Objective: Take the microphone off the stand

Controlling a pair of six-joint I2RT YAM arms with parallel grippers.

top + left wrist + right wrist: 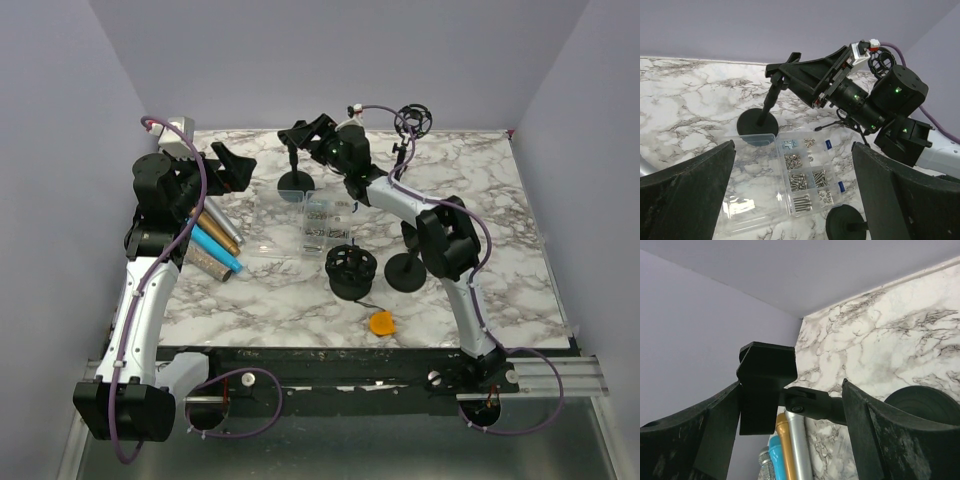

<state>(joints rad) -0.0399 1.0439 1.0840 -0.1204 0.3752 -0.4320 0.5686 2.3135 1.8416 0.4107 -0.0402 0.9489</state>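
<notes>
The black stand (297,180) rises from a round base at the back of the table. Its clip (765,385) has no microphone in it. My right gripper (300,135) is open with one jaw on each side of that clip and its swivel (812,405). The left wrist view shows the same stand (771,97) with the right gripper (790,70) at its top. Gold (222,228), silver (210,232), blue (222,252) and glittery microphones lie side by side on the table at the left. My left gripper (232,165) is open and empty, and hangs above the back left of the table.
A clear compartment box of screws (318,225) lies open mid-table. A second stand base (405,270), a black round mount (350,272) and an orange disc (381,322) sit nearer the front. A shock mount (413,118) stands at the back right, against the wall.
</notes>
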